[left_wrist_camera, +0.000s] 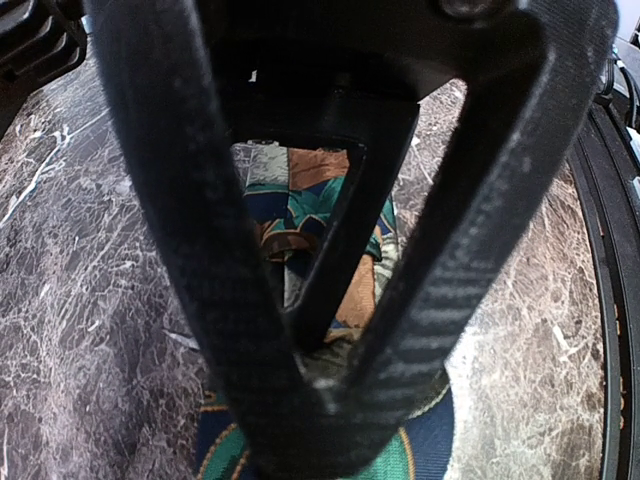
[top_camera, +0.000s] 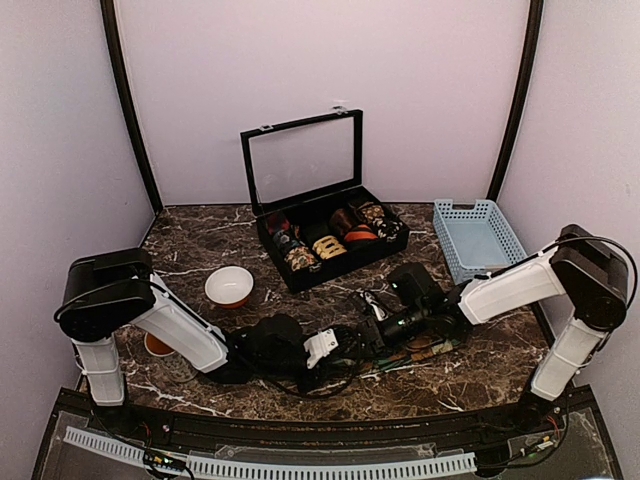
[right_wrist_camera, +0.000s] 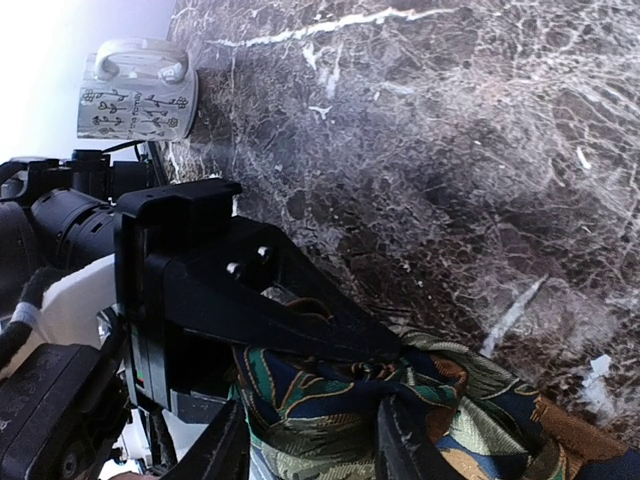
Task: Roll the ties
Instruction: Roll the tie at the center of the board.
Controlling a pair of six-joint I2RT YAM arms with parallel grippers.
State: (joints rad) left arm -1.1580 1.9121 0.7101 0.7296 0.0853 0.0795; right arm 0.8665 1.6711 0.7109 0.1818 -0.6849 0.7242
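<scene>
One tie [top_camera: 425,352], patterned in navy, green, orange and cream, lies on the marble table in front of the arms, with one end bunched up. My left gripper [top_camera: 345,350] reaches in from the left. In the left wrist view its fingers [left_wrist_camera: 330,385] meet in a point pinched on the tie [left_wrist_camera: 425,445]. My right gripper [top_camera: 380,328] comes from the right. In the right wrist view it [right_wrist_camera: 315,425] stands either side of the bunched tie [right_wrist_camera: 470,400] but does not hold the bundle yet. The left gripper's black finger [right_wrist_camera: 290,305] presses on the same bundle from above.
An open black box [top_camera: 345,262] of rolled fabric coils stands at the back centre. A blue basket [top_camera: 478,236] is at back right and a white bowl [top_camera: 229,286] at left. An orange object [top_camera: 155,345] is behind the left arm, and a white mug [right_wrist_camera: 140,95] stands nearby.
</scene>
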